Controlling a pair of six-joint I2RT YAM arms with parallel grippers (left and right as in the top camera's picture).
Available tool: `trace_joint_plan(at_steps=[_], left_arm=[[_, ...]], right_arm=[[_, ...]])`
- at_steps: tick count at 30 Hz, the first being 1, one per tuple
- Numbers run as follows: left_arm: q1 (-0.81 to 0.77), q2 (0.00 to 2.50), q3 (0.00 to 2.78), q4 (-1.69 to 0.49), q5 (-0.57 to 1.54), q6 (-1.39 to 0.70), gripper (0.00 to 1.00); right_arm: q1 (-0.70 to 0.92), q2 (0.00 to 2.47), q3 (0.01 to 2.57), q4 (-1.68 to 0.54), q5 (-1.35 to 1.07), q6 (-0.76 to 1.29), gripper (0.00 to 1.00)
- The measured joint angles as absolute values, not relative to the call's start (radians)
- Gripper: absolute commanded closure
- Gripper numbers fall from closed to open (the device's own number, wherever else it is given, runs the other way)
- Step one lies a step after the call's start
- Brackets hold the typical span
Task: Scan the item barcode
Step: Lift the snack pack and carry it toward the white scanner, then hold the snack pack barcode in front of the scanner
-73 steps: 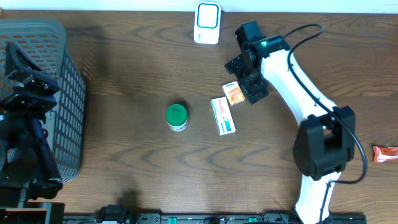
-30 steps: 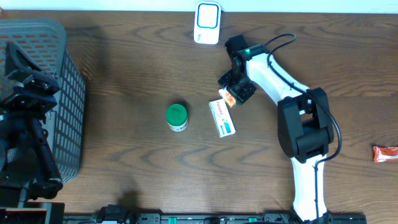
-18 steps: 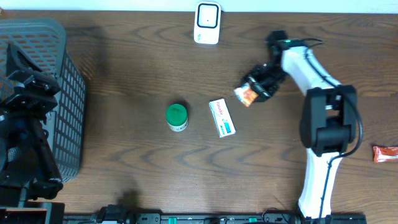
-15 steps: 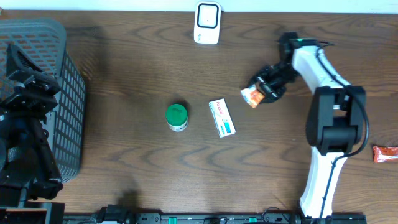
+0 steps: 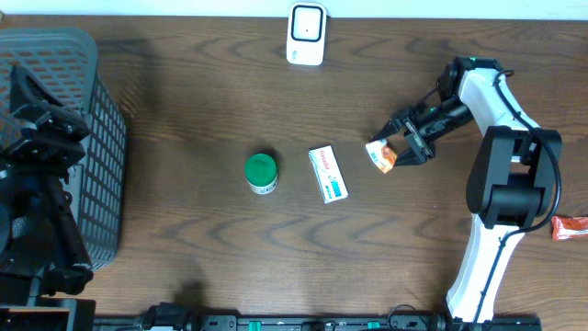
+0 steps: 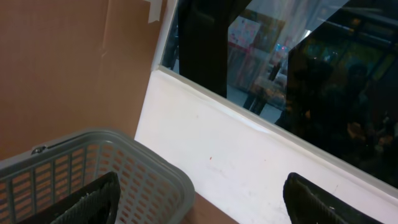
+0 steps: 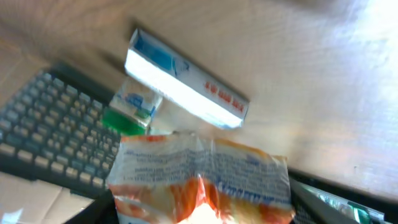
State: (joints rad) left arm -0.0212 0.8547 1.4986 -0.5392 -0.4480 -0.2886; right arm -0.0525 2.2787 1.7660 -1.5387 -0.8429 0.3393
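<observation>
Right of centre on the surface [image 5: 202, 248], we are watching the right gripper [image 5: 395, 152] pinching a small orange-and-white packet [image 5: 379, 156]. Its jaws are standing partly closed, both pressing on the packet's end. The packet is sitting at the fingertips, just right of a white box [image 5: 328, 173] with blue and red print. The two are lying near each other, not touching. Whether the packet is resting on the wood or hanging clear of it, we are not managing to tell from above.

Through the right wrist camera the packet [image 7: 199, 180] is filling the lower frame, crinkled, with lines of small print facing the lens but too blurred to read. The white box [image 7: 186, 81] and a green-lidded jar [image 7: 127, 112] are showing beyond it.

From overhead, the green-lidded jar [image 5: 261, 173] is standing upright just left of the white box. A white scanner [image 5: 306, 34] is sitting at the far edge, well apart from the packet. A red wrapper [image 5: 569, 226] is lying at the right edge.

Left side — the left arm [image 5: 37, 211] is hanging beside a grey mesh basket [image 5: 96, 138]. Its wrist camera is showing the left gripper [image 6: 202, 202] with fingers [image 6: 93, 199] spread wide and nothing between them — the basket's rim [image 6: 124, 155] is showing by one finger.
</observation>
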Motion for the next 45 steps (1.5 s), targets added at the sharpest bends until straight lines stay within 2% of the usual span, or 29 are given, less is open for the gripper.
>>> trace_joint_plan(at_steps=[9, 17, 25, 32, 36, 40, 45], left_arm=[[-0.021, 0.855, 1.499, -0.540, -0.448, -0.289, 0.16], [-0.021, 0.855, 1.499, -0.540, -0.448, -0.289, 0.16], [-0.021, 0.855, 1.499, -0.540, -0.448, -0.289, 0.16], [-0.021, 0.855, 1.499, -0.540, -0.448, -0.289, 0.16], [-0.021, 0.855, 1.499, -0.542, -0.448, -0.289, 0.15], [-0.021, 0.855, 1.499, -0.542, -0.448, -0.289, 0.16], [-0.021, 0.855, 1.499, -0.542, -0.448, -0.289, 0.16]], right_arm=[[-0.052, 2.279, 1.766, -1.696, -0.900, 0.151, 0.40], [-0.047, 2.279, 1.766, -1.694, -0.922, 0.100, 0.41], [0.029, 2.280, 1.766, -1.505, -0.963, 0.121, 0.46], [0.191, 2.284, 1.851, -1.268, -0.960, 0.226, 0.45], [0.295, 2.284, 2.000, -1.153, -0.867, 0.304, 0.42], [0.384, 2.284, 2.159, -1.063, -0.680, 0.370, 0.33], [0.447, 2.284, 2.283, -0.967, -0.380, 0.399, 0.32]])
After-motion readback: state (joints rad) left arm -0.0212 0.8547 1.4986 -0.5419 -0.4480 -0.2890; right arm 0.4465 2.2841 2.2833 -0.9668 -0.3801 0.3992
